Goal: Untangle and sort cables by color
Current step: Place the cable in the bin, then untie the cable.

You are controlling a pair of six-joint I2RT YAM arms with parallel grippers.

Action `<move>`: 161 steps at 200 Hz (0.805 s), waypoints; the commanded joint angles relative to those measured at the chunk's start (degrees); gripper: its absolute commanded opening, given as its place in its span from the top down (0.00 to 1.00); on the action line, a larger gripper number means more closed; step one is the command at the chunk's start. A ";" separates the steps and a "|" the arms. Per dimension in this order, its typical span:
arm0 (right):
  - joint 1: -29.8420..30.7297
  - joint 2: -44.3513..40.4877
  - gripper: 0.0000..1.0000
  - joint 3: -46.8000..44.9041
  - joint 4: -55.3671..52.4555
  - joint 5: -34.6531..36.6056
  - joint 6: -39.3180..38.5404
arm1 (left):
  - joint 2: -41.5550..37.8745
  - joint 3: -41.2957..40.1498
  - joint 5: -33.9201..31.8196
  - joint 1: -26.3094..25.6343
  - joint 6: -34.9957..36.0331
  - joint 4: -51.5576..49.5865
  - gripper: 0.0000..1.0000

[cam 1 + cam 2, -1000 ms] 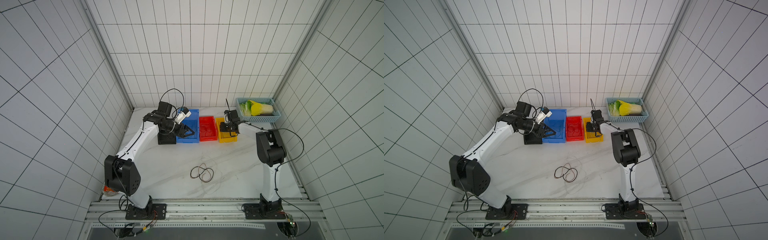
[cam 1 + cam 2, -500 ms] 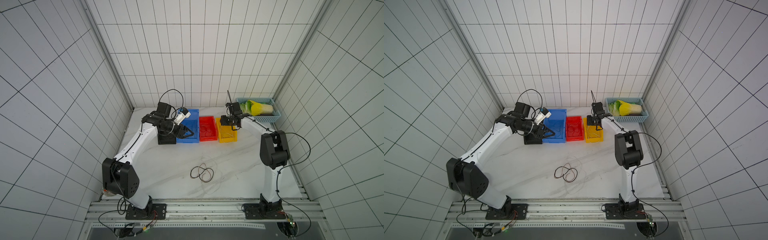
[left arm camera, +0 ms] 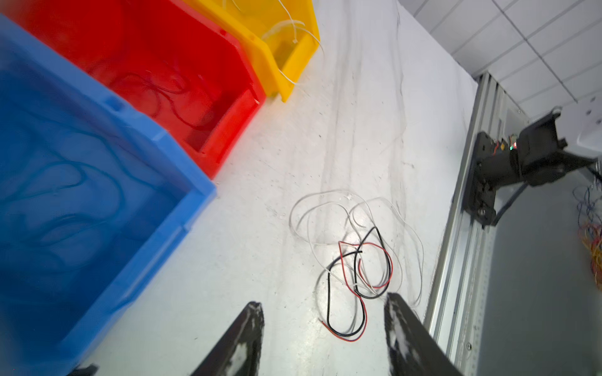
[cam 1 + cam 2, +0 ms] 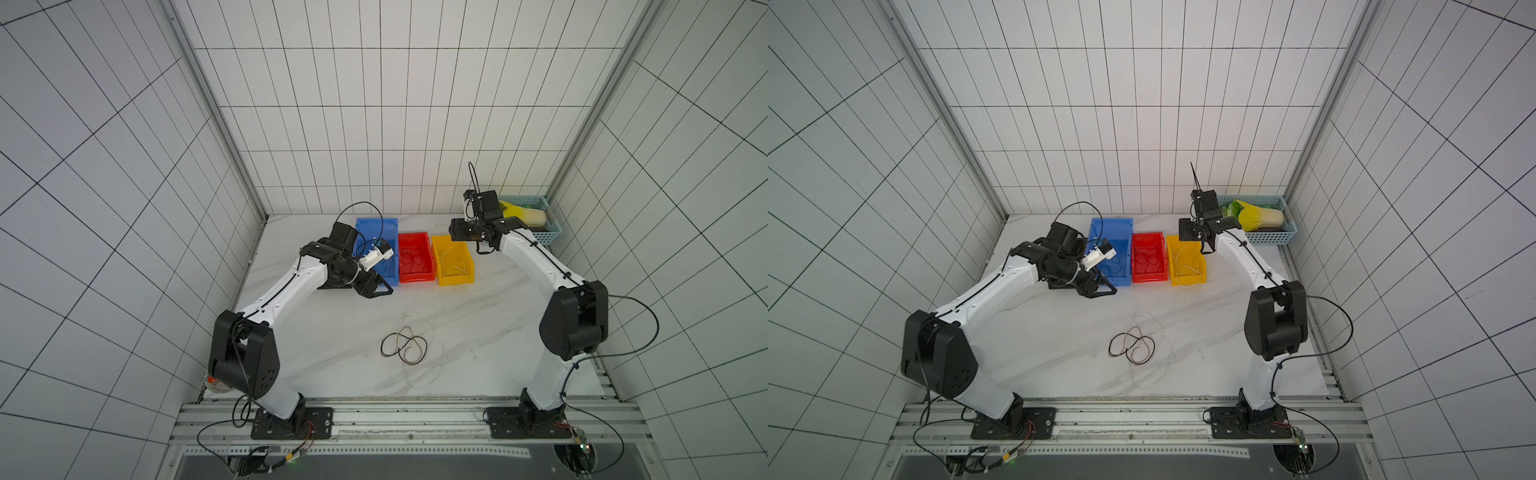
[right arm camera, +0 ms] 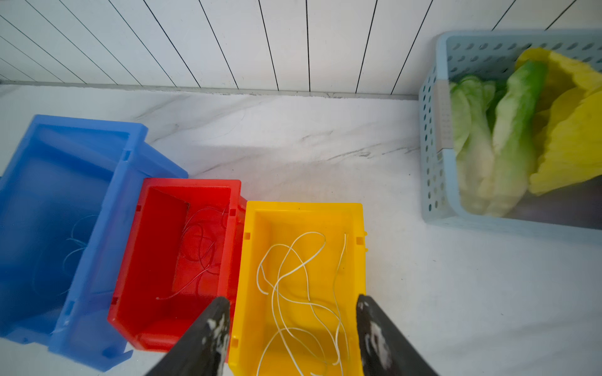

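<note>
Across the pale marble worktop [image 4: 324, 340] that fills the middle of both top views, two white arms reach toward the back wall. The left arm [image 4: 291, 286] bends to the blue bin [image 4: 376, 228] and the right arm [image 4: 536, 264] to the yellow bin [image 4: 451, 245]. The red bin [image 4: 411, 243] sits between those two, and a pale blue basket [image 4: 546, 237] of leafy greens stands at the upper right. Each bin already holds its own colour: blue cables [image 5: 75, 250], red cables [image 5: 198, 247] and pale cables [image 5: 299, 286]. What is left to sort is the tangle [image 3: 355, 270] of black, red and white cables, low in the centre of the worktop and well apart from the bins. Over the yellow bin the right gripper [image 5: 292, 300] hangs with its jaws spread and nothing between them. The left gripper [image 3: 324, 302] is likewise open and empty, and points at the tangle from near the blue bin's front. To my eye, another pick from the tangle comes next. It should go best by pinching one outer strand, say the red loop [image 3: 391, 268], and lifting slowly while the other gripper pins the rest. The white strands barely show against the marble, and one white end [image 3: 288, 76] hangs over the yellow bin's lip, where it could easily snag.
</note>
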 commanded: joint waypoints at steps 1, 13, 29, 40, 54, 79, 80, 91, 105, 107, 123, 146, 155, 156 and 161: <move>0.41 -11.21 0.35 -7.54 -2.42 -0.15 -1.02 | 1.83 -2.44 -5.50 -4.97 9.58 0.91 0.42; 0.57 -16.09 0.35 -12.98 -2.79 0.52 -0.75 | 3.28 -3.91 -7.33 -7.21 11.58 2.28 0.41; 0.75 -22.29 0.35 -19.51 -3.93 0.75 -0.13 | 5.96 -5.49 -10.35 -9.44 12.41 5.23 0.38; 1.15 -25.79 0.35 -23.03 -4.76 0.60 0.46 | 8.46 -5.84 -12.64 -10.86 12.18 6.74 0.38; 2.03 -29.41 0.35 -26.55 -5.22 0.16 0.97 | 11.49 -5.75 -14.75 -12.44 11.45 7.55 0.38; 3.04 -33.08 0.35 -30.34 -5.85 -1.05 1.18 | 14.32 -5.64 -14.63 -15.02 10.33 7.83 0.38; 3.05 -33.22 0.35 -30.42 -5.85 -1.07 1.19 | 14.35 -5.72 -14.66 -15.13 10.30 7.92 0.38; 3.22 -34.07 0.35 -31.09 -5.97 -1.09 1.37 | 14.92 -6.09 -16.54 -16.40 9.47 9.41 0.39; 3.38 -34.88 0.35 -31.19 -6.20 -1.42 1.63 | 16.15 -5.24 -19.43 -17.42 8.70 9.80 0.64; 3.39 -34.97 0.35 -31.14 -6.25 -1.48 1.68 | 16.34 -5.04 -19.54 -17.43 8.63 9.70 0.70; 3.62 -35.75 0.35 -31.11 -6.21 -1.71 1.55 | 16.27 -3.49 -18.74 -17.35 8.70 8.11 1.00; 3.66 -36.18 0.35 -31.27 -6.20 -2.04 1.29 | 13.02 -1.36 -16.44 -17.02 9.34 4.31 1.00; 3.81 -35.77 0.35 -31.42 -6.13 -3.61 0.68 | 11.41 -0.29 -14.16 -16.55 9.36 2.53 1.00; 3.87 -35.70 0.35 -31.40 -6.12 -3.98 0.54 | 11.14 -0.14 -13.89 -16.46 9.33 2.36 1.00; 4.20 -35.30 0.36 -31.51 -6.12 -5.26 0.05 | 10.09 0.52 -12.38 -16.05 9.18 1.49 1.00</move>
